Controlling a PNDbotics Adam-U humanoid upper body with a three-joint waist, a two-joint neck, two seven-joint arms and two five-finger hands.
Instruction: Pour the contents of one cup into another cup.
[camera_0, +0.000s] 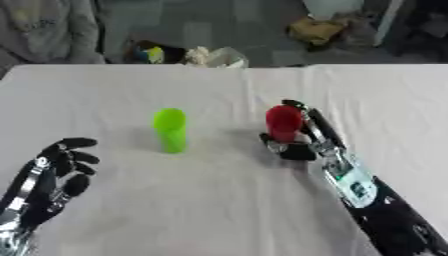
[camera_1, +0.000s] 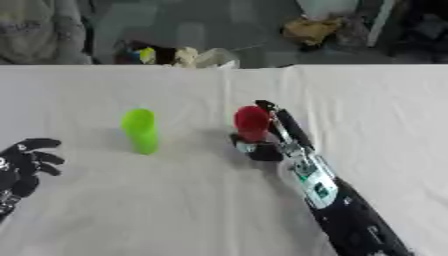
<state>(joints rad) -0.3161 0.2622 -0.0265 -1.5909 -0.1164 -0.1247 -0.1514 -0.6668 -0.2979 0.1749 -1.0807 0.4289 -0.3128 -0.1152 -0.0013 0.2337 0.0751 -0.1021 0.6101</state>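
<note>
The red cup (camera_0: 283, 123) stands upright on the white table (camera_0: 219, 210) just right of the middle, with the right hand (camera_0: 302, 137) wrapped about it: the fingers run up its three o'clock side to the rim, and the thumb curls in low at the cup's five o'clock, so the cup is pinched between them. The black and silver forearm runs from that hand down to the four o'clock corner of the view. At the red cup's nine o'clock, well apart from it, the green cup (camera_0: 171, 130) stands upright and alone on the cloth, touched by nothing. Farther out, at about eight o'clock from the green cup near the lower left corner, the left hand (camera_0: 54, 170) is held above the table with its fingers pointing right, spread and lightly bent, holding nothing. Beyond the table's far edge, at twelve o'clock, lies a clutter of pale and yellowish things (camera_0: 210, 56) on the floor, too blurred to tell what they are.
</note>
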